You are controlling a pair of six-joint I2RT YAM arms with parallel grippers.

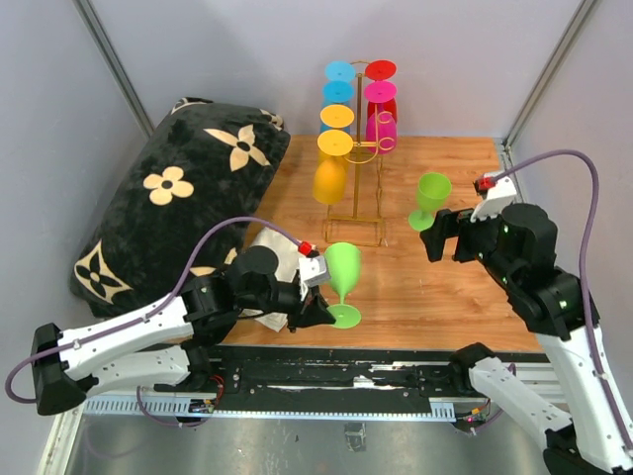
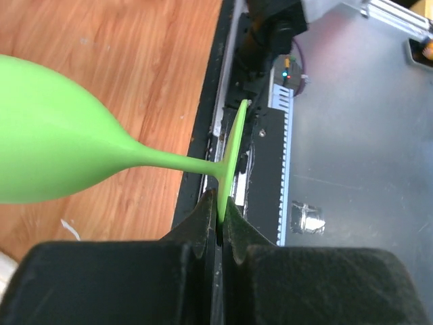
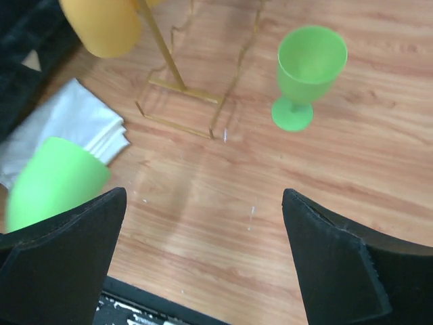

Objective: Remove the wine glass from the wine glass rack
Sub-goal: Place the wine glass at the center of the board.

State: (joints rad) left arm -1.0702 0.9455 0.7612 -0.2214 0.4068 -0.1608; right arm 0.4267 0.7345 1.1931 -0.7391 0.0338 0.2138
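The gold wire wine glass rack [image 1: 361,193] stands at the back of the wooden board. Several coloured wine glasses hang on it, the lowest an orange one [image 1: 329,180]. My left gripper [image 1: 324,314] is shut on the foot rim of a green wine glass [image 1: 343,269], near the board's front edge. In the left wrist view that green wine glass [image 2: 61,142] lies sideways, and the left gripper [image 2: 221,218] pinches its foot. A second green wine glass [image 1: 431,198] stands upright right of the rack. My right gripper [image 1: 445,236] is open and empty beside it. The right wrist view shows the right gripper [image 3: 203,230] over bare wood, short of this second green wine glass [image 3: 310,68].
A black pillow with cream flowers [image 1: 178,188] fills the left side. A folded white cloth [image 1: 267,252] lies beside it. The black rail [image 1: 346,376] runs along the near edge. Grey walls close the back and both sides.
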